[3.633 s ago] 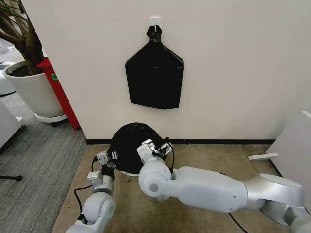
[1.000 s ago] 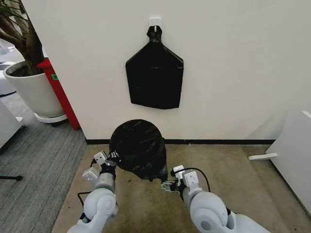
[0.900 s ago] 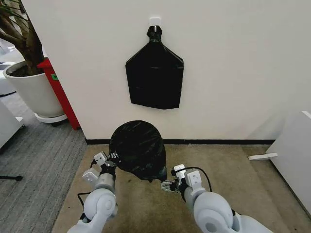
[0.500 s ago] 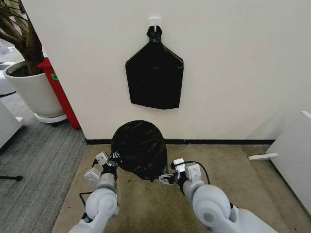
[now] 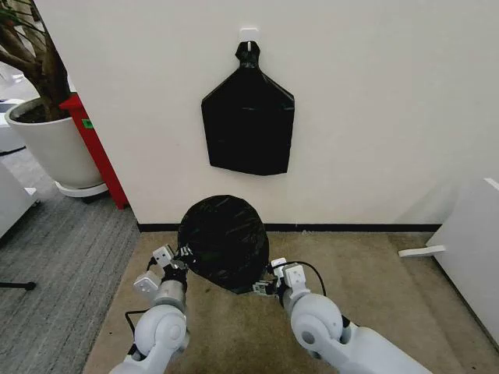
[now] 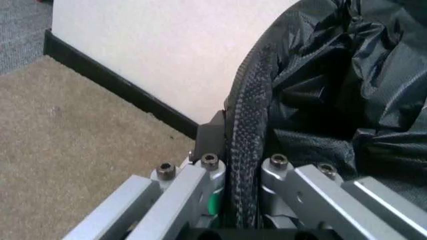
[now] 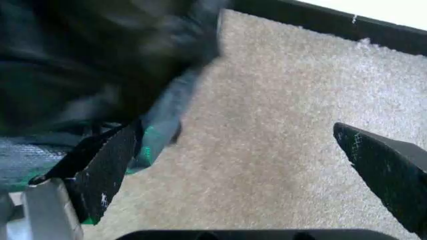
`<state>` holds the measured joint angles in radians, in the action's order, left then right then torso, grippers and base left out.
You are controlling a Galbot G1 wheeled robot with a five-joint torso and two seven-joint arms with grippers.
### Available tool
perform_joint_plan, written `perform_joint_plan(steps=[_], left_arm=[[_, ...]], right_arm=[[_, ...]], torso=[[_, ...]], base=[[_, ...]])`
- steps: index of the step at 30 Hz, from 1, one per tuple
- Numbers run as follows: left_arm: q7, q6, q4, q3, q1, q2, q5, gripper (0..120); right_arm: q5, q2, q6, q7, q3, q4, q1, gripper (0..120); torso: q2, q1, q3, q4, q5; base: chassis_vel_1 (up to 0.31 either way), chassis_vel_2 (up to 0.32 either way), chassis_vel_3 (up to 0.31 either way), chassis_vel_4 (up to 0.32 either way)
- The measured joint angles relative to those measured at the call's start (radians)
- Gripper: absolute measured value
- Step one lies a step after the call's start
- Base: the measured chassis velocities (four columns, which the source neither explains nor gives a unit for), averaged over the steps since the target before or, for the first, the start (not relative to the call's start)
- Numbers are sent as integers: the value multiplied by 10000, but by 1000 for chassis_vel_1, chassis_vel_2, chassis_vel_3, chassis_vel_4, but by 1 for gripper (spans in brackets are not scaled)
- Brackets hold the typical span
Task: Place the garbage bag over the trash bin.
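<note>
Plant pot (image 5: 48, 148), white, stands at 10 o'clock of the head view on grey floor, well apart from the work. A red panel (image 5: 95, 148) leans against the wall corner just beside it.

Left gripper (image 5: 176, 261) sits at 7 o'clock, at the 9 o'clock edge of the garbage bag (image 5: 223, 240). In the left wrist view its fingers (image 6: 243, 150) are closed on a rolled, textured black edge of the bag (image 6: 347, 90), which runs straight between them; crinkled film bulges beyond. Beige carpet (image 6: 67, 150) and the black baseboard (image 6: 113, 87) lie open on that side.

The garbage bag forms a glossy black dome near the centre, low against the wall, held up off the carpet (image 5: 382, 312). The trash bin is hidden beneath it; whether the film reaches the bin's rim all round cannot be told. Directly above, at 12 o'clock, a flat black bag bundle (image 5: 248, 121) hangs from a white wall hook (image 5: 249, 33), apart from the dome.

Right gripper (image 5: 265, 285) sits at 6 o'clock, at the lower right edge of the bag. In the right wrist view its fingers (image 7: 107, 165) are spread wide with bare carpet (image 7: 267, 140) between them; the blurred black film (image 7: 87, 65) lies just beside one finger, and a pale green strip (image 7: 157, 140) shows near that finger's tip. Contact cannot be told.

Toward 3 o'clock the carpet is open up to a white wedge (image 5: 422, 251) on the floor and a white panel (image 5: 472, 249) at the edge.
</note>
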<state>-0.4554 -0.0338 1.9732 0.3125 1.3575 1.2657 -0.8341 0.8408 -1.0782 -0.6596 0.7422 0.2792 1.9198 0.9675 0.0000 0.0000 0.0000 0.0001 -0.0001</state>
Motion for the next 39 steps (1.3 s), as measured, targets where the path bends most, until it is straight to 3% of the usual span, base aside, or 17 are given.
perform_joint_plan(steps=[13, 26, 30, 35, 39], left_arm=[[-6, -219, 360, -19, 274, -99, -242, 4], [107, -193, 311, 18, 390, -735, -374, 4], [302, -167, 243, 4, 466, -1034, -373, 4], [995, -22, 134, -14, 554, -1651, -151, 4], [2656, 243, -32, -39, 577, -2461, 223, 4]], right_arm=[[-885, -286, 419, -317, -205, -1169, 282, 100], [-925, 477, -48, -614, -1613, 2091, 2394, 100], [-1126, 673, 11, -842, -2103, 2382, 2534, 100], [-2700, 1079, 1199, -2080, -2955, 1961, 1984, 100], [-3433, 1744, 2322, -3786, -3153, 1180, 308, 100]], torso=[[0, 0, 0, 0, 1], [0, 0, -1, -3, 2], [0, 0, -1, -2, 0], [0, 0, -1, -3, 1], [0, 0, 0, -1, 3]], base=[[0, 0, 0, 0], [0, 0, 0, 0], [0, 0, 0, 0], [0, 0, 0, 0], [0, 0, 0, 0]])
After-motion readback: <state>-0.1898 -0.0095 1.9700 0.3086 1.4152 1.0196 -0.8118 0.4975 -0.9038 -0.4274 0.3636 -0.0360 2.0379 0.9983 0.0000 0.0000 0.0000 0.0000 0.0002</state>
